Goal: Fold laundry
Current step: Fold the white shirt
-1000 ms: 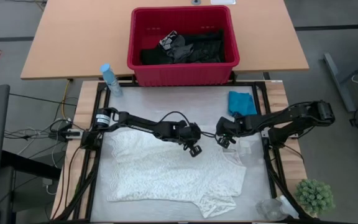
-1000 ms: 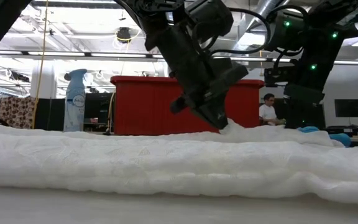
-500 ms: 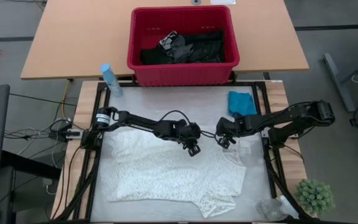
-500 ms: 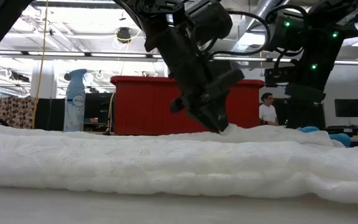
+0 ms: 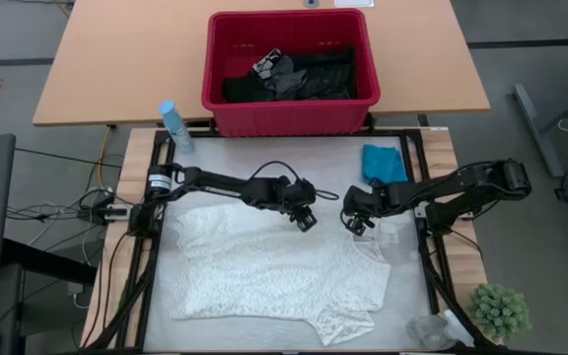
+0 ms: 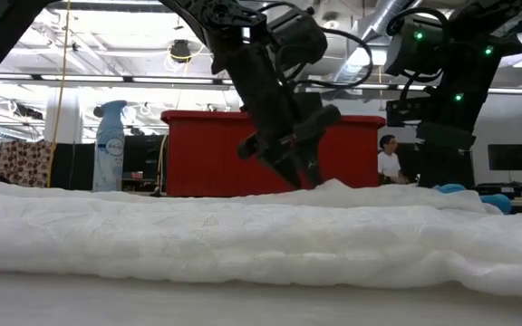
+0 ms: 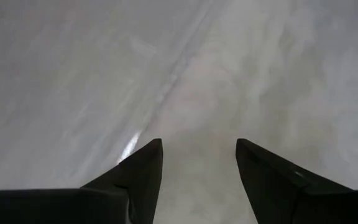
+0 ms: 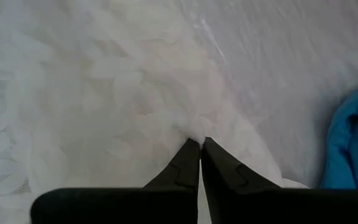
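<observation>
- Two dark arms are stretched in over the table from opposite sides, their wrists brought close together above the far edge of the white lacy garment.
- Nearest the low camera, the white lacy garment is seen as a long rumpled band across the whole width; from above it is spread flat over the near half of the table, its near hem close to the near edge.
- At the garment's far right corner, the right gripper is pressed shut on a pinch of the white cloth, with the arm reaching in low from the right frame.
- Just beside it, the left gripper is held with its fingers parted and nothing between them, above the garment's far edge and the bare mat; its arm is extended from the left frame in a shallow bend.
- Bare table is left between the garment's far edge and the table's far rail.
- At the far right of the table, near the right arm, the small teal garment is laid.
- Beyond the table, black clothes are heaped in the red basket, and a blue spray bottle is placed beside its left corner.
</observation>
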Controlling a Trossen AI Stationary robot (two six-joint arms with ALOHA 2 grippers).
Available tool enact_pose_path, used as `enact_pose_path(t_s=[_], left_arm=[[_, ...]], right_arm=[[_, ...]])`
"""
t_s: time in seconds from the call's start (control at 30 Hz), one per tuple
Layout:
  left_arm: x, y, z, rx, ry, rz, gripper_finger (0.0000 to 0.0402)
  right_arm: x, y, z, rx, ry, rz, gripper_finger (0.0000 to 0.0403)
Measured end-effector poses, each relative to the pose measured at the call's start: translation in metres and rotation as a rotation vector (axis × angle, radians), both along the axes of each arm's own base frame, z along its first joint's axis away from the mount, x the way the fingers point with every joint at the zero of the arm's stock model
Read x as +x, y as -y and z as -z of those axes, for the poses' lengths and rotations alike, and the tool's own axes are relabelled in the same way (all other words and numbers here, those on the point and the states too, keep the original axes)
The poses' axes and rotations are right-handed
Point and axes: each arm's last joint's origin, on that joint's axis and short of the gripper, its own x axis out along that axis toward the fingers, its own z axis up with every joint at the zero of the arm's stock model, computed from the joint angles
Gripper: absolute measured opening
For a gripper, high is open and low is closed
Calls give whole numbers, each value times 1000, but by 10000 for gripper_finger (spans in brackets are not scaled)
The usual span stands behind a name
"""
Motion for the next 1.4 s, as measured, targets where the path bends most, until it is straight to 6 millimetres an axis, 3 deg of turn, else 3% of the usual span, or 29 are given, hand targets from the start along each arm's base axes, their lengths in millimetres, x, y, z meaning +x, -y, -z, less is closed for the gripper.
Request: enact_pose_path(t_s=[0.27,0.53,0.7,0.87,1.1,1.4], left_arm=[[-1,-1,-6,-112,25,70,194],[12,32,-17,-44,182,106,194],[13,56,-18,92,174,165,194],[6,63,-8,199,139,77,194],[-3,62,16,147,205,51,194],[-12,63,31,140,175,50,194]], right_arm=[[-1,1,0,-2,-4,18,43],[-2,2,0,-11,-1,51,43],[-2,2,0,-10,0,52,43],[-2,2,0,-10,1,54,43],[-2,2,0,-10,1,53,43],[-2,2,0,-10,0,51,43]])
